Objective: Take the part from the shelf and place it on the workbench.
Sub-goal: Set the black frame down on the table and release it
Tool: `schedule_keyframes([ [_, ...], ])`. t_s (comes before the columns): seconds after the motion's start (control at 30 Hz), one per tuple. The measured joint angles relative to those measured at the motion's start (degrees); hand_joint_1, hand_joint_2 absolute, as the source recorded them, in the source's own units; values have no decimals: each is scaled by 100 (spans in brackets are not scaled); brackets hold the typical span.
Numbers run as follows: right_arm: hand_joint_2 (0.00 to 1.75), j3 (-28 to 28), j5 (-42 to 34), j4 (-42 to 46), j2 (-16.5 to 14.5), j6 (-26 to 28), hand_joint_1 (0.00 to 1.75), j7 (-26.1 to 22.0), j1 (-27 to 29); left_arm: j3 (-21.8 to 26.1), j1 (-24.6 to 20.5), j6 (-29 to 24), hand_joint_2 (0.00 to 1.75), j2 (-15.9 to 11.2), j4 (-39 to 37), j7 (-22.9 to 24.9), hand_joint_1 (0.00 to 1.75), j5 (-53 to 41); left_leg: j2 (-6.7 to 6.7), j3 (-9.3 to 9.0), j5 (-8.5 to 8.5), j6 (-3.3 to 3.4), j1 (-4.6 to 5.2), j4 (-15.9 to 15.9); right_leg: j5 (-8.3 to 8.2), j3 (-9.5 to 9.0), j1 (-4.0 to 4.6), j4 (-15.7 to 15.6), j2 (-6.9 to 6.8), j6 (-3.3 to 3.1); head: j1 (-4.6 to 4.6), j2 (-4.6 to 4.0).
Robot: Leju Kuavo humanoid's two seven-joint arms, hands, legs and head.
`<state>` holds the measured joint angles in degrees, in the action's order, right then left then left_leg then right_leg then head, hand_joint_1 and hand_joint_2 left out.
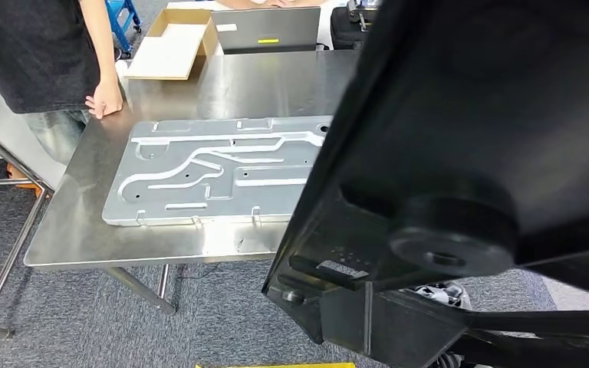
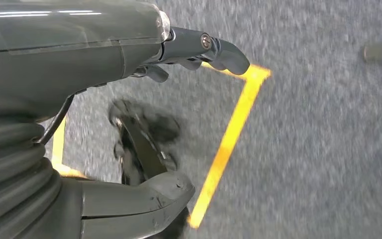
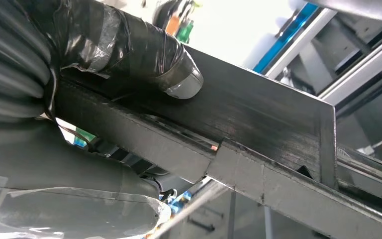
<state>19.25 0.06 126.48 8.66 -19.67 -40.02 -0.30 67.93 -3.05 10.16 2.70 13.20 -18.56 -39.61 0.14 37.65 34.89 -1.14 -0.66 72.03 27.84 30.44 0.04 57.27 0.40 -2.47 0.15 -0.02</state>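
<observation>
The part [image 1: 468,138] is a large black panel with a round boss and ribbed frame, held high and close in the head view, over the right end of the steel workbench [image 1: 276,84]. In the right wrist view my right hand [image 3: 129,55] grips the black part [image 3: 268,114], with the taped thumb pressed on its flat face and the fingers under its edge. My left hand [image 2: 94,59] hangs over grey carpet, fingers apart, holding nothing.
A silver stamped plate [image 1: 215,172] lies flat across the middle of the workbench. A person [image 1: 38,46] stands at the far left corner, one hand [image 1: 106,100] on the table. A cardboard box [image 1: 172,46] and a laptop [image 1: 272,29] stand at the back. Yellow tape [image 2: 229,139] marks the floor.
</observation>
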Motion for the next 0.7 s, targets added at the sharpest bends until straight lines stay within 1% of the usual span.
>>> schedule_keyframes([
  [0.03, 175, -21, 26, 23, -7, 33, 175, 0, 18, 11, 5, -3, 175, -2, 0, -1, 0, 3, -1, -21, -207, 27, 5, -225, 46, -69, 1, -2, 6, 9, 0, 0],
  [0.07, 175, -40, 48, 45, -13, 67, 175, 0, 34, 24, 8, -4, 175, -5, 0, -3, 0, 9, -1, -105, -498, 83, 17, -580, 94, -135, 0, -8, 7, 19, 1, -1],
  [0.1, 175, -60, 69, 62, -17, 98, 175, 0, 50, 39, 11, -5, 175, -13, 0, -6, 0, 20, -7, -194, -736, 137, 40, -936, 139, -195, 4, -10, 9, 37, 1, -1],
  [0.13, 175, -79, 95, 74, -20, 131, 175, -1, 70, 56, 12, -7, 175, -20, 0, -9, 0, 31, -19, -262, -842, 183, 63, -1198, 180, -232, 5, -12, 18, 64, 2, -1],
  [0.17, 175, -102, 121, 84, -21, 172, 175, -1, 97, 75, 17, -13, 175, -27, 0, -12, 0, 43, -31, -304, -891, 223, 85, -1356, 210, -258, 4, -18, 26, 99, 2, 0],
  [0.2, 175, -128, 157, 90, -22, 218, 175, 0, 129, 98, 25, -23, 175, -32, 0, -14, 0, 54, -43, -325, -876, 256, 99, -1421, 203, -273, 7, 12, 35, 139, 2, 1],
  [0.23, 175, -161, 195, 94, -22, 277, 175, 10, 159, 119, 31, -33, 175, -32, 0, -16, 0, 59, -52, -373, -876, 290, 90, -1454, 192, -288, 10, 43, 42, 179, 2, 1],
  [0.27, 175, -200, 228, 94, -20, 348, 175, 45, 176, 135, 38, -41, 175, -30, 0, -16, 0, 62, -47, -439, -940, 326, 75, -1505, 198, -308, 12, 96, 38, 213, 3, 1],
  [0.3, 175, -250, 256, 86, -11, 431, 175, 112, 166, 146, 39, -44, 175, -28, 0, -14, 0, 56, -42, -503, -971, 353, 54, -1542, 239, -291, 14, 203, 31, 243, 4, 0],
  [0.33, 175, -318, 270, 64, 8, 525, 175, 224, 114, 150, 31, -39, 175, -26, 0, -10, 0, 36, -35, -558, -979, 367, 34, -1564, 360, -220, 9, 366, 23, 278, 3, -1],
  [0.37, 175, -420, 275, 10, 45, 625, 175, 386, 17, 151, 20, -26, 175, -23, 0, -5, 0, 4, -24, -585, -977, 371, 25, -1574, 530, -66, -12, 632, 14, 315, 3, 0],
  [0.4, 175, -558, 296, -82, 98, 723, 175, 577, -120, 151, 9, -8, 175, -23, 0, -1, 0, -31, -20, -592, -969, 374, 21, -1572, 709, 148, -32, 959, 9, 353, 3, -1],
  [0.43, 175, -736, 376, -217, 167, 824, 175, 790, -282, 151, 0, 15, 175, -24, 0, 2, 0, -70, -17, -594, -956, 372, 20, -1569, 843, 370, -57, 1266, 4, 388, 2, -1],
  [0.47, 175, -935, 526, -385, 247, 922, 175, 1002, -459, 150, -4, 40, 175, -25, 0, 3, 0, -103, -16, -601, -938, 366, 18, -1565, 876, 540, -80, 1452, -3, 413, 2, -1],
  [0.5, 175, -1142, 769, -587, 342, 1022, 175, 1186, -646, 149, -8, 68, 175, -25, 0, 2, 0, -139, -18, -616, -918, 360, 14, -1559, 775, 618, -99, 1443, -9, 430, 2, 0],
  [0.53, 175, -1345, 1082, -821, 457, 1125, 175, 1334, -850, 146, -13, 96, 175, -26, 0, 2, 0, -184, -23, -639, -895, 352, 10, -1553, 544, 593, -115, 1221, -15, 440, 3, 0],
  [0.57, 175, -1524, 1412, -1068, 579, 1223, 175, 1438, -1063, 141, -19, 124, 175, -27, 0, 2, 0, -230, -32, -662, -870, 340, 7, -1547, 243, 498, -127, 855, -20, 441, 3, 1],
  [0.6, 175, -1690, 1773, -1346, 710, 1334, 175, 1504, -1284, 134, -30, 151, 175, -28, 0, 4, 0, -283, -39, -682, -851, 326, 7, -1542, 26, 399, -129, 511, -26, 432, 3, 1],
  [0.63, 175, -1827, 2134, -1620, 831, 1448, 175, 1551, -1511, 126, -43, 173, 175, -31, 0, 9, 0, -328, -48, -683, -839, 304, 8, -1537, -107, 328, -116, 235, -31, 410, 4, 1],
  [0.67, 175, -1941, 2507, -1890, 943, 1565, 175, 1602, -1723, 120, -53, 189, 175, -36, 0, 16, 0, -368, -54, -675, -834, 274, 10, -1535, -175, 304, -98, 91, -34, 375, 3, 1],
  [0.7, 175, -2033, 2849, -2144, 1045, 1674, 175, 1650, -1913, 116, -61, 199, 175, -42, 0, 24, 0, -397, -58, -663, -843, 238, 14, -1521, -163, 316, -78, 61, -37, 337, 2, 1],
])
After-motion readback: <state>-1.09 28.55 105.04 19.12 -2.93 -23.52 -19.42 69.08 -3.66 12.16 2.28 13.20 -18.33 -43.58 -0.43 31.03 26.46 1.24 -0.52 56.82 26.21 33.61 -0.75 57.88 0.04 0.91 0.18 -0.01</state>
